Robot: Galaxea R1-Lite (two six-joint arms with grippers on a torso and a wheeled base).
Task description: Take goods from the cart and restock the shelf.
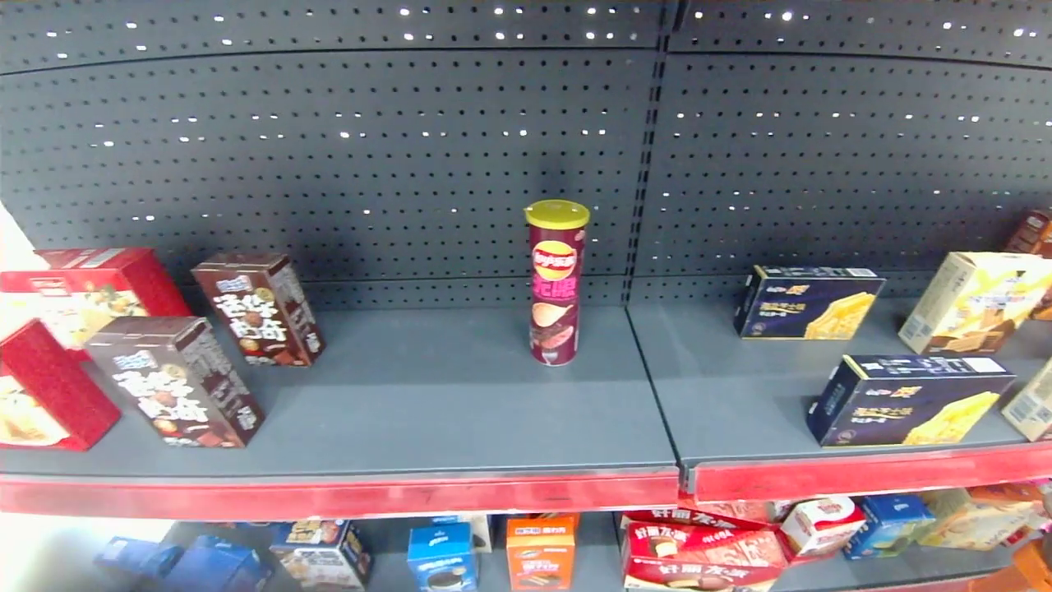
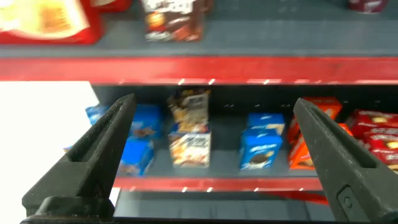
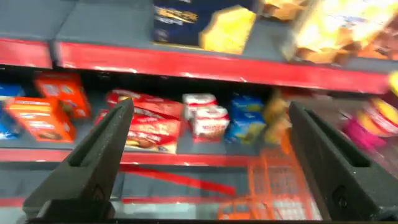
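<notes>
A maroon chips can [image 1: 556, 284] with a yellow lid stands upright at the middle of the grey shelf [image 1: 460, 411], close to the back panel. My left gripper [image 2: 211, 155] is open with nothing between its fingers; it faces the lower shelf's blue and white boxes [image 2: 189, 134], below the red shelf edge [image 2: 199, 68]. My right gripper [image 3: 208, 155] is also open and holds nothing. Beyond it are the lower shelf's red packs [image 3: 152, 121] and an orange wire cart [image 3: 267, 186]. A pink and yellow item [image 3: 373, 121] shows blurred beside the cart.
Brown boxes [image 1: 259, 308] and red boxes [image 1: 78, 292] stand on the shelf's left. Navy boxes [image 1: 908, 399] and yellow boxes [image 1: 974, 300] fill its right part. Bare shelf lies on both sides of the can. A perforated back panel [image 1: 411, 164] closes the rear.
</notes>
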